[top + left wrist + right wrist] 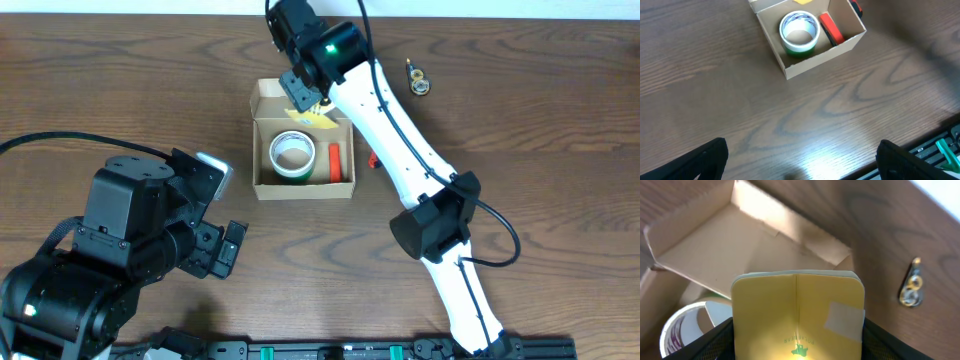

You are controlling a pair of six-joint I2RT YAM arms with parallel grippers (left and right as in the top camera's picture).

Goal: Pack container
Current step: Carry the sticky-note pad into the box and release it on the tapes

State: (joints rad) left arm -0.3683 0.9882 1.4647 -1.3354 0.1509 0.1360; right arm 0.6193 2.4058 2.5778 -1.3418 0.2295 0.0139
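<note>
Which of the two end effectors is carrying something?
The right end effector: it grips a yellow booklet above the container, whereas the left end effector stands open and empty.

Soft, even room light; faint shadows. White glare patch on counter (815, 157), left wrist view. Right wrist view: yellow booklet (797, 315) close, soft-focus, bright glow at lower edge.
</note>
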